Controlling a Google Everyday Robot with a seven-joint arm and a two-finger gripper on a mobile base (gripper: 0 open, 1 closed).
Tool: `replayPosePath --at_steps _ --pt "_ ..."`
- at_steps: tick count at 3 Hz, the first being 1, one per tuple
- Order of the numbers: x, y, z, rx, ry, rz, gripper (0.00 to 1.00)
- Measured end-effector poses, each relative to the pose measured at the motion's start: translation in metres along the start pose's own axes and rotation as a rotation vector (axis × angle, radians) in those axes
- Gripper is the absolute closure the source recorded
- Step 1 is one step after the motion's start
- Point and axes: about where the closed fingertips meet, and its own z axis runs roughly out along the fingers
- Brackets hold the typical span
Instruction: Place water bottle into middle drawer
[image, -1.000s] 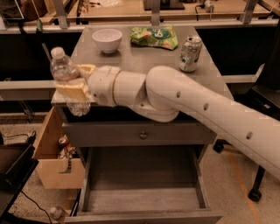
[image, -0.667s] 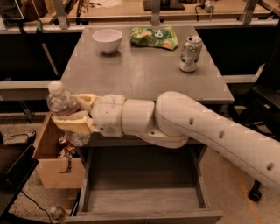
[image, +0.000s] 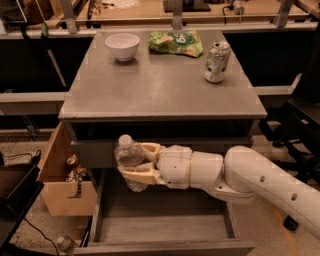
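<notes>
The water bottle (image: 129, 157), clear plastic with a white cap, is upright in my gripper (image: 134, 163). The gripper's tan fingers (image: 145, 174) are shut around its body. The white arm reaches in from the lower right. The bottle hangs in front of the cabinet's closed top drawer, above the back left of the open middle drawer (image: 165, 227), a wide grey box with a plank floor. The bottle's label is hidden by the fingers.
On the grey cabinet top (image: 160, 85) stand a white bowl (image: 122, 46), a green chip bag (image: 176, 42) and a green-and-white soda can (image: 216, 61). A tan cardboard box (image: 62, 177) with small items sits left of the drawer. Dark chairs stand at left and right.
The gripper has carried the bottle down and to the right, from beside the cabinet's left edge at tabletop height to in front of the cabinet, over the open drawer.
</notes>
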Motion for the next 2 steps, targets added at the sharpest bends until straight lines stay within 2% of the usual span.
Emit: replayPosePath --at_steps 1,2 --pt "0.0611 -0.0454 -0.0115 0.031 0.030 0.020 1.00" --pt "0.0614 -0.0458 -0.0089 0.028 0.032 0.019 1.00"
